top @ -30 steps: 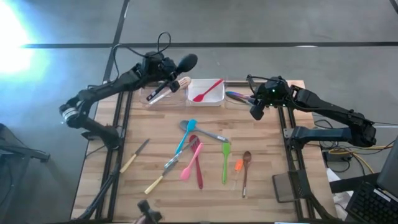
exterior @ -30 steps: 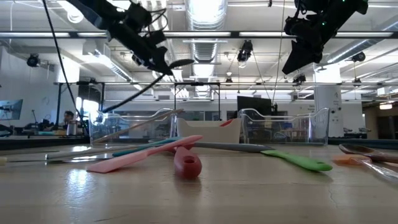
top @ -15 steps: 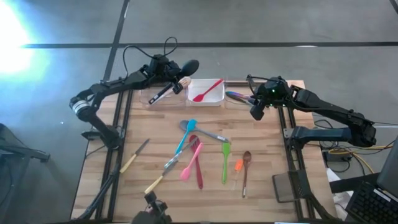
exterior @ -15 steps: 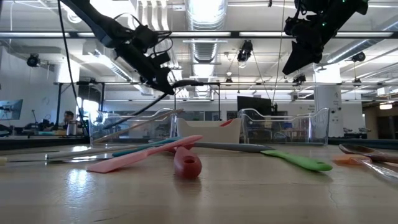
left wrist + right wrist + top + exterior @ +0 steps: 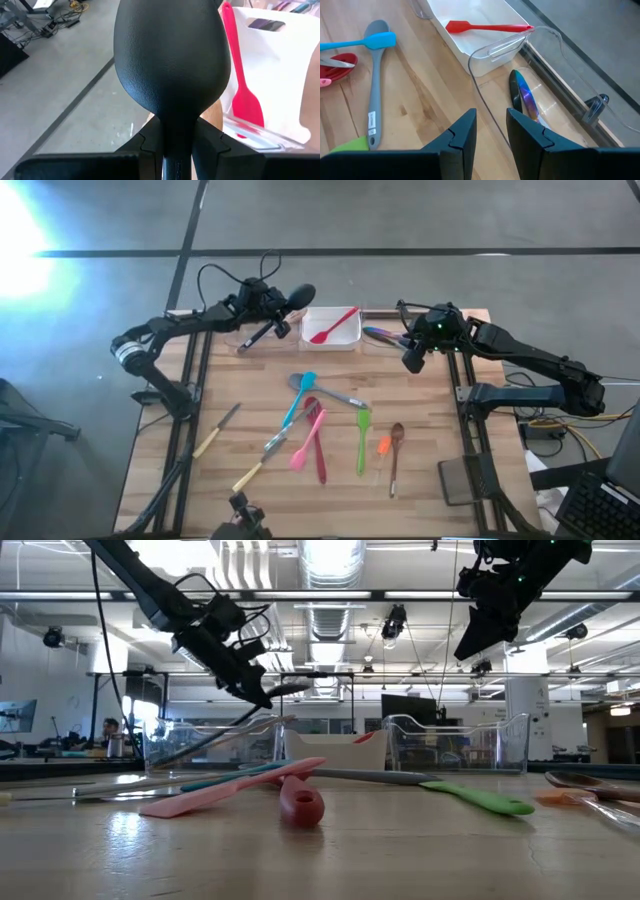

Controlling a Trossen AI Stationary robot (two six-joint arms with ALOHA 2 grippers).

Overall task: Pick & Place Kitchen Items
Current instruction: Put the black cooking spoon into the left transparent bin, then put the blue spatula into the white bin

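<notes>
My left gripper (image 5: 272, 308) is shut on a black ladle (image 5: 296, 296) at the table's far left. The ladle's bowl (image 5: 172, 55) points away from the wrist. Its long handle (image 5: 205, 738) slants down into the left clear tray (image 5: 215, 740); whether its end touches the tray's floor I cannot tell. My right gripper (image 5: 490, 132) hangs open above the table's far right, beside the right clear tray (image 5: 385, 335), with nothing between its fingers. Several utensils lie on the table's middle: a teal spatula (image 5: 299, 396), a pink spatula (image 5: 308, 440) and a green spatula (image 5: 363, 438). My left gripper pinches the ladle's neck (image 5: 172, 137), just behind the bowl, between its two fingers (image 5: 150, 145). The fingers slant downward from the table's left toward the far side. The bowl juts out beyond the fingertips, and the handle hangs slanting below and behind them.
A white tray (image 5: 345, 340) with a red spatula (image 5: 332, 326) stands between the two clear trays. An iridescent utensil (image 5: 526, 97) lies in the right clear tray. A wooden spoon (image 5: 396, 455), a red spoon (image 5: 318, 450) and wooden-handled knives (image 5: 215, 430) lie nearer the front.
My left gripper has sunk toward the left clear tray, still shut on the ladle. The ladle has come down with it, and its handle reaches lower into the tray. My right gripper has kept still.
</notes>
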